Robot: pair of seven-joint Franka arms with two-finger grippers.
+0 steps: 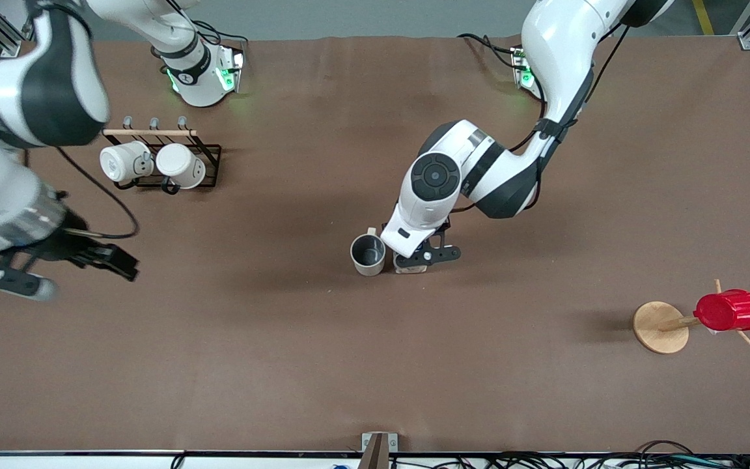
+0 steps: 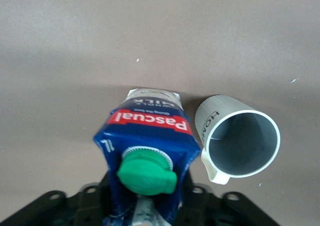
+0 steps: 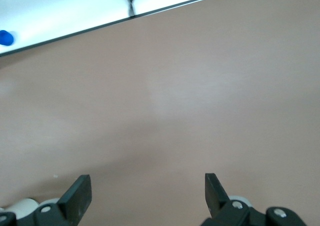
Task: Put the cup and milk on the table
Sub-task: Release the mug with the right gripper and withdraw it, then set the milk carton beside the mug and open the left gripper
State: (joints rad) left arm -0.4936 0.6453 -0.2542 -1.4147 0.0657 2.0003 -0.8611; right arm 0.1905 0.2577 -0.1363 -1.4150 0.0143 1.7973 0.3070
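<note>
The milk carton (image 2: 148,136) bears "Pascual" in white on its red label, and the cup (image 2: 235,136) shows dark lettering beginning "HO".

My arms are glossy white shells with black joint bands and a round black cap, thin black cables trailing alongside. Green lights glow at both bases. My pincers are matte black.

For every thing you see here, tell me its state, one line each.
cup: upright on the table, empty.
milk: upright beside the cup, capped.
left gripper: at the milk.
right gripper: open, moving.
white mugs: on a rack.
red cup: on a peg stand.
</note>
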